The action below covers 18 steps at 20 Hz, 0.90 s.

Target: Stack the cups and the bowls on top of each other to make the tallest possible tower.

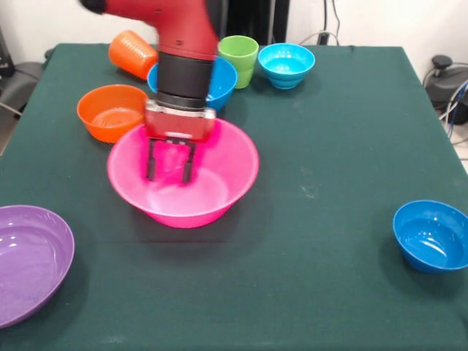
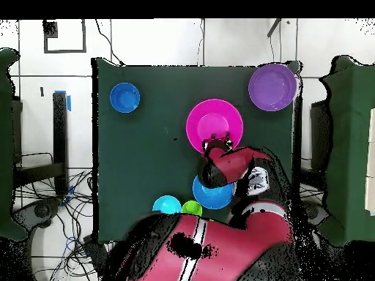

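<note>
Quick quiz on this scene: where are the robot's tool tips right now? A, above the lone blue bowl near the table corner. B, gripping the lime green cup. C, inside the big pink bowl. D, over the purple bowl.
C: in the front view the tool hangs with both fingers down inside the pink bowl, spread apart and holding nothing.

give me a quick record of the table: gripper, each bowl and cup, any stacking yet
gripper: open, fingers down inside the pink bowl, holding nothing
pink bowl: centre, upright, empty
purple bowl: apart at a table corner
dark blue bowl: alone on the opposite side
orange bowl: beside the pink bowl
blue bowl: behind the arm
cyan bowl: far edge
green cup: upright
orange cup: on its side
tower: none yet
</note>
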Available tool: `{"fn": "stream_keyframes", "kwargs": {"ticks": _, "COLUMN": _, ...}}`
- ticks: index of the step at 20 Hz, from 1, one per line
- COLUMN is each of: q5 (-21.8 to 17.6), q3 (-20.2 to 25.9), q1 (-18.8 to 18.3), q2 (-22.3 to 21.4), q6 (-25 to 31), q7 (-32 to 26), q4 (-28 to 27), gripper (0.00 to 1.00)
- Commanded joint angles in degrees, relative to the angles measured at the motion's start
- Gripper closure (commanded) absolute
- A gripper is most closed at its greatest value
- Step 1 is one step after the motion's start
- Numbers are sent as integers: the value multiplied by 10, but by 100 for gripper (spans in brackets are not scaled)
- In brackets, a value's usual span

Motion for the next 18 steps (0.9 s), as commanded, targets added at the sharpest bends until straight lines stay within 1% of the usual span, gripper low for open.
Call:
{"fn": "stream_keyframes", "kwargs": {"ticks": 1, "q5": 62, "q3": -70, "q1": 43, "q2": 85, "q6": -59, "q7": 83, "q4": -22, "gripper": 0}}
{"fn": "stream_keyframes", "kwargs": {"ticks": 5, "q5": 71, "q3": -69, "q1": 41, "q2": 78, "q6": -56, "q7": 64, "q4": -16, "gripper": 0}}
{"fn": "stream_keyframes", "kwargs": {"ticks": 9, "q5": 68, "q3": -62, "q1": 37, "q2": 67, "q6": -45, "q7": 51, "q4": -9, "gripper": 0}}
{"fn": "stream_keyframes", "kwargs": {"ticks": 15, "q5": 60, "q3": -54, "q1": 34, "q2": 55, "q6": -33, "q7": 47, "q4": -3, "gripper": 0}}
{"fn": "stream_keyframes", "kwargs": {"ticks": 16, "q5": 61, "q3": -57, "q1": 38, "q2": 52, "q6": -30, "q7": 46, "q4": -2, "gripper": 0}}
{"fn": "stream_keyframes", "kwargs": {"ticks": 18, "q5": 86, "q3": -85, "q1": 64, "q2": 58, "q6": -39, "q7": 61, "q4": 6, "gripper": 0}}
